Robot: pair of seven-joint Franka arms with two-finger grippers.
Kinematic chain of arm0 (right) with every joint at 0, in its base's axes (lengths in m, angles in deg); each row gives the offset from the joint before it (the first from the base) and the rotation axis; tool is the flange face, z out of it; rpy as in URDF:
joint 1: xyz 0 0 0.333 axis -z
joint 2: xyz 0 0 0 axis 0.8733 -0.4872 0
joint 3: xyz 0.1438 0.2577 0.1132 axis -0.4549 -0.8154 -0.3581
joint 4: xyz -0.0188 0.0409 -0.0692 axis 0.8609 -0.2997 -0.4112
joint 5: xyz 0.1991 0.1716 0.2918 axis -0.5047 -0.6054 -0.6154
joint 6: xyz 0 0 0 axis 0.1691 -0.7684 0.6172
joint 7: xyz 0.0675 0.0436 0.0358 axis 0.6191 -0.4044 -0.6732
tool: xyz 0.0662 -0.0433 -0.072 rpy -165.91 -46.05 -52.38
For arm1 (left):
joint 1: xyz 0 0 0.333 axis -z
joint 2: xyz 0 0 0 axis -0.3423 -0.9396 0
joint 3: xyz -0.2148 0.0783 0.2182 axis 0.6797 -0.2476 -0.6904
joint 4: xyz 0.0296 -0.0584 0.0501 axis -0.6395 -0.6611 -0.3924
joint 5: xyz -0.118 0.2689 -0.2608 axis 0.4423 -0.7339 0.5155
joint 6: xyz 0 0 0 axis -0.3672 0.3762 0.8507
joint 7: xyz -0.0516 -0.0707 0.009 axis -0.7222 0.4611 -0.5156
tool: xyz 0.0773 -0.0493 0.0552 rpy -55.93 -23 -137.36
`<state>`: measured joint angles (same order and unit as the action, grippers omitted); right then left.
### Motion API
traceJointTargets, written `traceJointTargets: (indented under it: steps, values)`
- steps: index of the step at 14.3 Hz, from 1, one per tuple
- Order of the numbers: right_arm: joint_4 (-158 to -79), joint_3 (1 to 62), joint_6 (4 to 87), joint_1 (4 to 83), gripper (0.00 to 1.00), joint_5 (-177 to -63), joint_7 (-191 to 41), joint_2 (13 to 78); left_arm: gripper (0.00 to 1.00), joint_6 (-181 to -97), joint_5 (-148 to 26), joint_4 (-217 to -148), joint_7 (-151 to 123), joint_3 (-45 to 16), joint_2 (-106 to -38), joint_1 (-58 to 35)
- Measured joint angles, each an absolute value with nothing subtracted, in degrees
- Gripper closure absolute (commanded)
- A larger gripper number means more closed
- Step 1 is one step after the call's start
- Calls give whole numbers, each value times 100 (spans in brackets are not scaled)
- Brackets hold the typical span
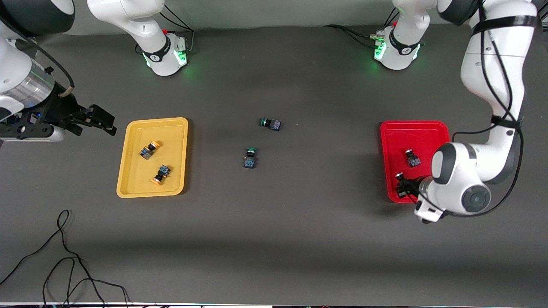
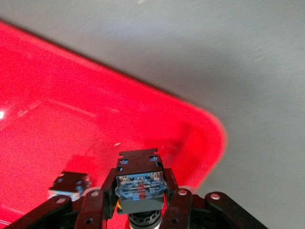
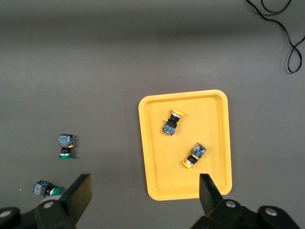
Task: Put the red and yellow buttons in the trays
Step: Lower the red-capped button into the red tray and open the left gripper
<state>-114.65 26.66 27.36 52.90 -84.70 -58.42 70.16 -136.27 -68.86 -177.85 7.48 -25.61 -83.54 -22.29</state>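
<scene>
The red tray [image 1: 413,132] lies at the left arm's end of the table. One dark-bodied button [image 1: 412,159] lies in it. My left gripper [image 1: 402,185] is low over the tray's corner nearest the front camera, shut on a second button [image 2: 141,186]; its cap colour is hidden. The lying button [image 2: 71,185] and the tray [image 2: 95,119] also show in the left wrist view. The yellow tray [image 1: 132,171] holds two yellow-capped buttons [image 1: 149,150] [image 1: 162,174]. My right gripper [image 1: 96,117] is open and empty, up in the air beside the yellow tray.
Two green-capped buttons [image 1: 271,124] [image 1: 250,157] lie on the grey table between the trays. They also show in the right wrist view [image 3: 65,143] [image 3: 45,189], with the yellow tray [image 3: 157,186]. A black cable [image 1: 64,256] lies near the front edge.
</scene>
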Motion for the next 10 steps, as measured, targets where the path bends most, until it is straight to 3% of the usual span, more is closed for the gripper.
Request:
traceJointTargets:
  steps: [1,2,3,10]
  values:
    - [-11465,2672,2743,5292,0,-8474,-5844,7011,100,-13734,-6887,-18027,709,-2561,-8241,-2297]
    - [-11465,2672,2748,5292,0,-8477,-5844,7016,67,-13798,-6887,-18170,651,-2562,-8180,-2365]
    - [-11464,2672,2758,5291,0,-8480,-5844,7021,3,-13819,-6887,-18245,605,-2562,-8155,-2428]
    - [-11461,2692,2930,5292,0,-8487,-5844,7048,0,-13697,-6887,-18210,544,-2522,-7997,-2484]
